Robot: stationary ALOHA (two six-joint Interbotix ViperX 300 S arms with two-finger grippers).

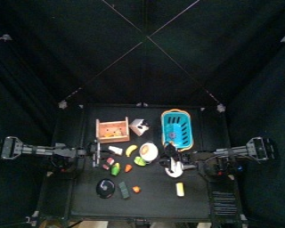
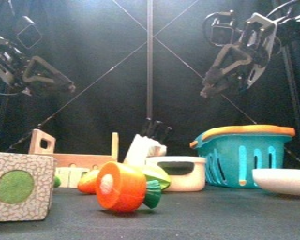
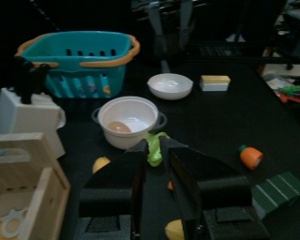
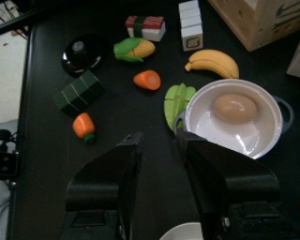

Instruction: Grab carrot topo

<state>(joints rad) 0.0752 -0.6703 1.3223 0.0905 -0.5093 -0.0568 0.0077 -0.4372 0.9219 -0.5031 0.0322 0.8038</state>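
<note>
The carrot top (image 2: pixel 121 186) is a short orange stub with a green leafy end, lying at the front of the table. It also shows as a small orange spot, the carrot top (image 1: pixel 132 187), and the carrot top (image 4: pixel 83 125) lies next to a dark green block (image 4: pixel 80 92). From the left wrist, the carrot top (image 3: pixel 249 156) is off to one side. My left gripper (image 3: pixel 159 173) hangs open and empty high over the table, far from it. My right gripper (image 4: pixel 159 155) is also open, empty and raised, with the carrot top well clear of its jaws.
A white bowl holding an egg (image 4: pixel 234 112) sits mid-table beside green leaves (image 4: pixel 178 101), a banana (image 4: pixel 212 63) and a small orange piece (image 4: pixel 146 80). A teal basket (image 2: pixel 247 150), a wooden crate (image 1: pixel 113 131), a second white bowl (image 3: pixel 171 86) and a patterned cube (image 2: pixel 18 186) stand around.
</note>
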